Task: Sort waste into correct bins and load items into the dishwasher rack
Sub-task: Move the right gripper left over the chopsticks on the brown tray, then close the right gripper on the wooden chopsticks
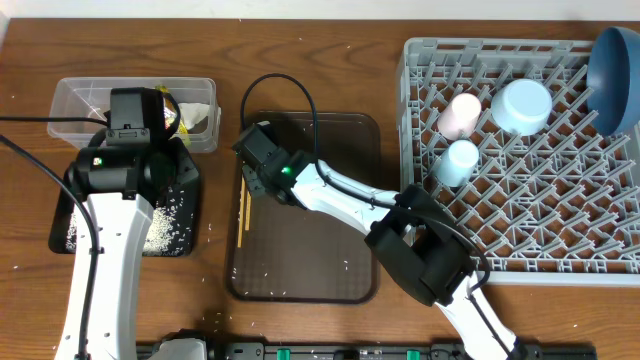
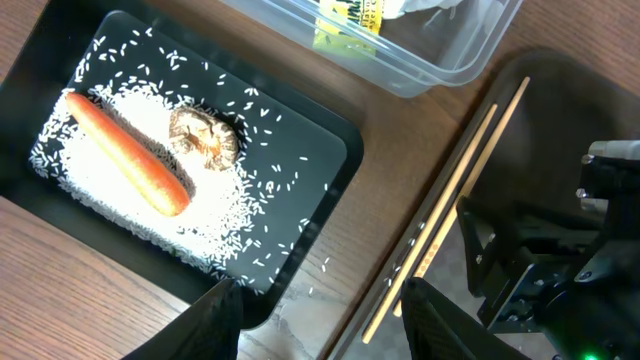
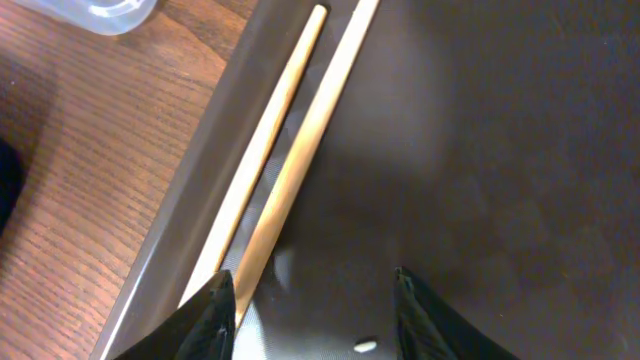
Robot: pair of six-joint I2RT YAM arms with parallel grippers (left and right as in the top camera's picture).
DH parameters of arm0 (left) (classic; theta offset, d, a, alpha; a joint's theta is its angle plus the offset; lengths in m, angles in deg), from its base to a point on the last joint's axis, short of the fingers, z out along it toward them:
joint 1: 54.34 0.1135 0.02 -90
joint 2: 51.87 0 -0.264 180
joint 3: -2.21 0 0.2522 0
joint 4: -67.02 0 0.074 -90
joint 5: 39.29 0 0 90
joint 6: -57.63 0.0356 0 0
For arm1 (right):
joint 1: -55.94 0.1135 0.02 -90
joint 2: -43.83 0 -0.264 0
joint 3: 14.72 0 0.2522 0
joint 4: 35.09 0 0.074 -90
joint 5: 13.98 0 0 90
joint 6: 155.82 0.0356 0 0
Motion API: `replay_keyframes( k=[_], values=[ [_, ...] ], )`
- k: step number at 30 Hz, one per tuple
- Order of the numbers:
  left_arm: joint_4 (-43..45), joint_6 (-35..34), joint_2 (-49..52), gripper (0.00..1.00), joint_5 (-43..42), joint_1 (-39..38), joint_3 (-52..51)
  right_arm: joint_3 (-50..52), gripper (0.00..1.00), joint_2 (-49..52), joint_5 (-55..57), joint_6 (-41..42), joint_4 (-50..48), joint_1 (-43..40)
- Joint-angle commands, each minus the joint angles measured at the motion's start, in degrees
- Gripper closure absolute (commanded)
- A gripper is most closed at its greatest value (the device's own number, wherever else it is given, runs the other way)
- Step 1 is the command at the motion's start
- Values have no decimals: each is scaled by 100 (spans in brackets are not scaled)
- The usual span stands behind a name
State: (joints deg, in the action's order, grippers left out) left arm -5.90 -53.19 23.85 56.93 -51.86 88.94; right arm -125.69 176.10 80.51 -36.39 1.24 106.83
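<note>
The wooden chopsticks [image 3: 290, 170] lie side by side along the left rim of the brown serving tray [image 1: 310, 250]. My right gripper [image 3: 310, 300] hangs low over them, open, with its left finger against the middle of one stick. Open too, my left gripper [image 2: 322, 315] is above the table between the black tray [image 2: 300, 125] and the chopsticks [image 2: 450, 200]. That tray holds an orange carrot [image 2: 125, 155], a brownish lump [image 2: 203, 137] and rice [image 2: 230, 215]. In the clear tub [image 2: 440, 60] lie a yellow-green wrapper [image 2: 350, 18] and a white napkin [image 1: 200, 118].
The grey dishwasher rack [image 1: 520, 260] at the right holds a pink cup [image 1: 458, 113], a light blue cup [image 1: 459, 160], a light blue bowl [image 1: 523, 105] and a dark blue bowl [image 1: 615, 65] at its far corner. Stray rice grains dot the brown tray.
</note>
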Motion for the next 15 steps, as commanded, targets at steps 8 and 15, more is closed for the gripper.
replay_keyframes(
  k=[8,15],
  values=[
    [-59,-52,24,47,85,20,26,-282,64,223,70,133,551,166],
    [-63,-52,24,48,68,20,26,-435,55,223,350,-280,286,426]
  ],
)
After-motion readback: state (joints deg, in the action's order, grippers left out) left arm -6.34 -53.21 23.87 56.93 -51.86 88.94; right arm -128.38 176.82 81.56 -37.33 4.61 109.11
